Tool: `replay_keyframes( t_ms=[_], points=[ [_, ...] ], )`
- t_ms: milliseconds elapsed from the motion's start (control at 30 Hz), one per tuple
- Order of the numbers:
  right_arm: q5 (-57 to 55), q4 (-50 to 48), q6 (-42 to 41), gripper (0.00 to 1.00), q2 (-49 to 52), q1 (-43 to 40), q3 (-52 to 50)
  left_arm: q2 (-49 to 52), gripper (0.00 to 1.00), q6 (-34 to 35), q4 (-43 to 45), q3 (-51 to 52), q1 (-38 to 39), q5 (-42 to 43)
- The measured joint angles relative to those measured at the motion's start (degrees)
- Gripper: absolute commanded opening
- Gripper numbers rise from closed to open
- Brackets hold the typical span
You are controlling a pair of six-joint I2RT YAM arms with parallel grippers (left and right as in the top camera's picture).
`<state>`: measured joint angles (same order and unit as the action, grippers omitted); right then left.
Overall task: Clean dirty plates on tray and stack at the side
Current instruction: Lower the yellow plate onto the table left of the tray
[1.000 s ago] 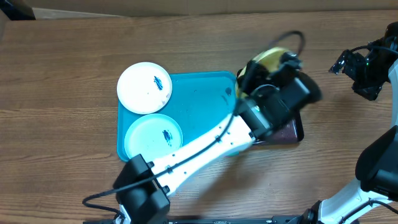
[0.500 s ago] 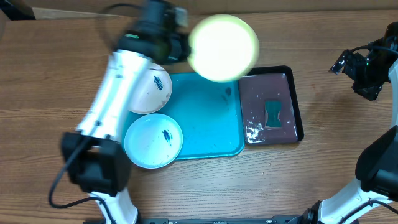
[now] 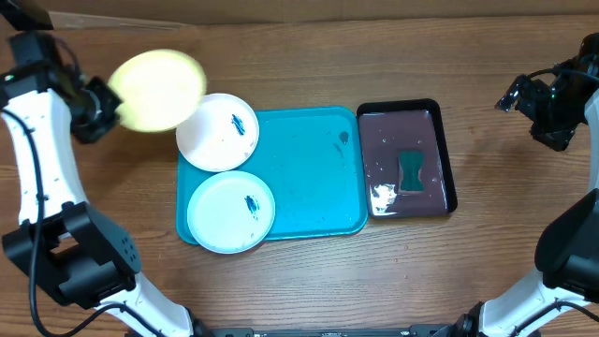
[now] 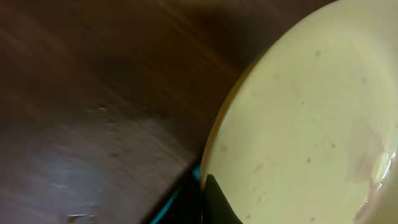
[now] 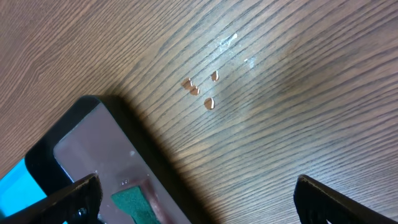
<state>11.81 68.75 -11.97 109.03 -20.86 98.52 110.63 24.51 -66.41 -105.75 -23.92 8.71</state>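
My left gripper (image 3: pixel 105 105) is shut on the rim of the yellow-green plate (image 3: pixel 157 90) and holds it in the air at the far left, left of the turquoise tray (image 3: pixel 314 178). In the left wrist view the plate (image 4: pixel 305 124) fills the right side, with a black finger (image 4: pixel 217 202) on its edge. The white plate (image 3: pixel 217 131) with a dark blue smear lies on the tray's back left corner. The pale blue plate (image 3: pixel 230 212), also smeared, lies at the tray's front left. My right gripper (image 3: pixel 547 98) is open and empty at the far right, above bare table (image 5: pixel 280 93).
A black tray (image 3: pixel 407 159) holding dark water and a green sponge (image 3: pixel 411 171) stands against the turquoise tray's right side; it also shows in the right wrist view (image 5: pixel 87 162). Several water drops (image 5: pixel 202 90) lie on the wood near it.
My left arm has swung the yellow-green plate from over the black tray, across the back of the turquoise tray, to the far left. The right arm has not moved.
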Motion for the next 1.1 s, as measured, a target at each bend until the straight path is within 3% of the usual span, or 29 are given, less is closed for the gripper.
replay_keyframes(
  t_ms=[200,333,800,900,1000,1067,1100],
  points=[
    [0.0,0.0,0.0,1.00,0.0,0.0,0.0,0.0,0.04,2.4,-0.3,0.0,-2.2,-17.6],
    [0.0,0.0,0.0,1.00,0.0,0.0,0.0,0.0,0.04,2.9,0.8,0.4,-2.7,-23.0],
    [0.0,0.0,0.0,1.00,0.0,0.0,0.0,-0.4,0.04,3.1,13.6,14.7,-2.8,-26.1],
    [0.0,0.0,0.0,1.00,0.0,0.0,0.0,-0.4,0.09,2.3,15.1,17.3,-2.8,-26.1],
    [0.0,0.0,0.0,1.00,0.0,0.0,0.0,-0.5,0.21,2.0,16.1,17.4,-2.8,-25.4],
    [0.0,0.0,0.0,1.00,0.0,0.0,0.0,-0.5,0.67,1.2,16.5,17.4,-2.8,-24.3],
    [0.0,0.0,0.0,1.00,0.0,0.0,0.0,-0.5,0.70,0.6,16.5,17.4,-2.8,-23.4]
  ],
)
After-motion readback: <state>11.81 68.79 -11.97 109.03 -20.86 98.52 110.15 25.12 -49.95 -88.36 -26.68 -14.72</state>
